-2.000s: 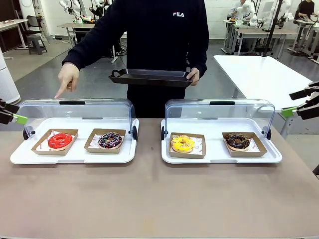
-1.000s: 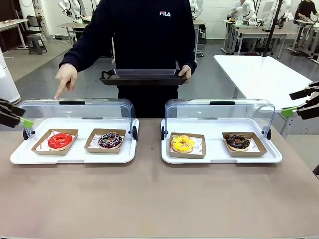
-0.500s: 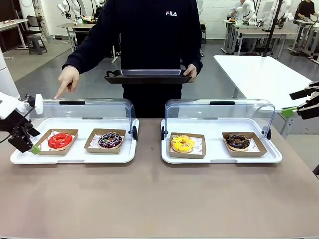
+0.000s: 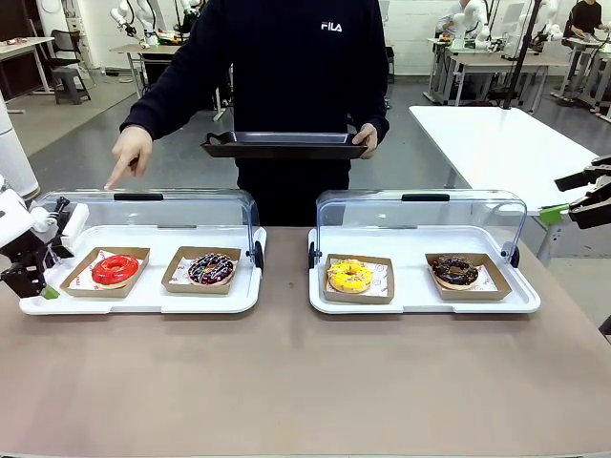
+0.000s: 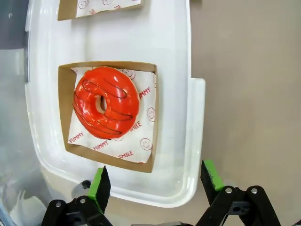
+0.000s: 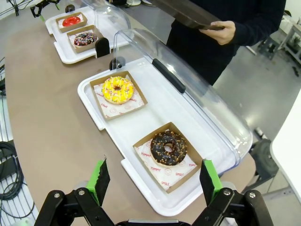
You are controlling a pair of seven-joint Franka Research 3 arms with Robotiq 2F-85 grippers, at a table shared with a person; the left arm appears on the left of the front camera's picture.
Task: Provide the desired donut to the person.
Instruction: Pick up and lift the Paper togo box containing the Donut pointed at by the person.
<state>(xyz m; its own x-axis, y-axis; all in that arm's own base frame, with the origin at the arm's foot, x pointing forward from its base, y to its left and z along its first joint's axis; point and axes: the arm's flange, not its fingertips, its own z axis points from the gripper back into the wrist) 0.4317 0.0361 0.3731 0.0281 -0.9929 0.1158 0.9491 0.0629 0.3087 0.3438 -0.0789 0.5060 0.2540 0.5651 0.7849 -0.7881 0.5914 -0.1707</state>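
The person [image 4: 286,67] stands at the far side, one hand [image 4: 129,153] pointing down over the left display case, the other holding a black tray [image 4: 284,145]. Below that finger a red-glazed donut [image 4: 115,269] lies in a cardboard tray. My left gripper [image 4: 48,281] hangs open at the left end of that case. In the left wrist view the red donut [image 5: 106,102] lies just beyond my open left gripper [image 5: 155,179], with the case's white rim between its fingers. My right gripper [image 4: 563,197] stays open off the table's right edge, and the right wrist view shows the right gripper [image 6: 153,181] empty.
The left white case [image 4: 143,301] also holds a chocolate sprinkled donut [image 4: 211,268]. The right case [image 4: 420,303] holds a yellow donut [image 4: 350,275] and a chocolate donut [image 4: 455,271]. Both clear lids [image 4: 153,210] are raised at the back. The near half of the table is bare.
My left arm has swung in from the left edge and dropped its gripper to the left end of the left case. The person shifted slightly; the right arm is still.
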